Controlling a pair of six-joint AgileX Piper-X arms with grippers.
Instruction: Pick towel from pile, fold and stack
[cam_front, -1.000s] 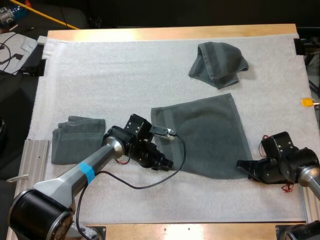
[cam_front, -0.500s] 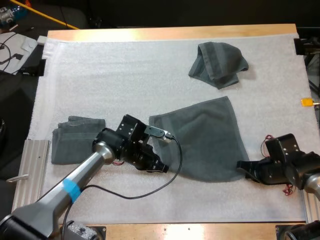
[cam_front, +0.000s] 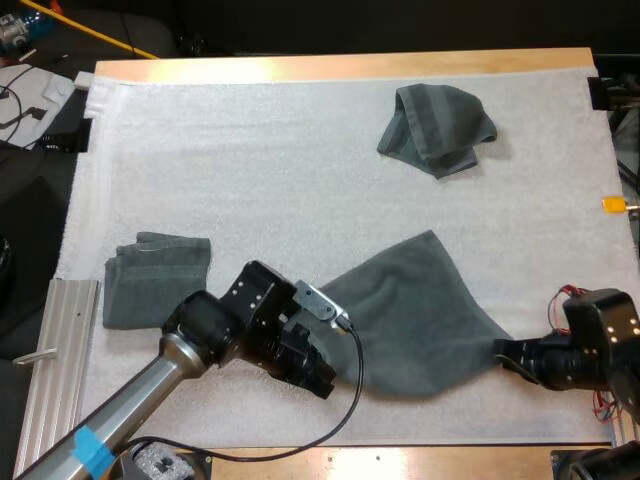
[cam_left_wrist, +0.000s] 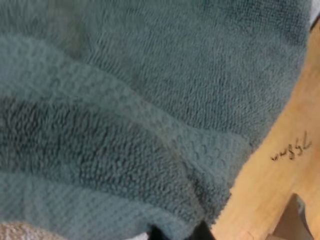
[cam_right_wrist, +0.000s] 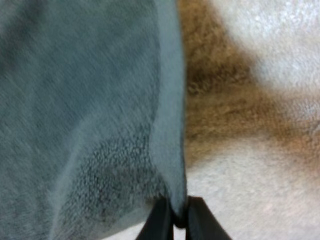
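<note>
A dark grey-green towel lies spread and stretched near the mat's front, pulled taut between both arms. My left gripper is shut on the towel's near left corner; up close its cloth hangs right against the fingers. My right gripper is shut on the towel's near right corner, and its fingertips pinch the towel's edge. A crumpled towel rests at the far right of the mat. A folded towel lies at the left.
The white mat covers the table, open across its far and middle parts. A metal rail runs along the left edge. The wooden front edge lies just beyond both grippers.
Both grippers have pulled toward the table's front edge, dragging the spread towel with them. Its far corners slid nearer and the cloth narrowed into a stretched shape.
</note>
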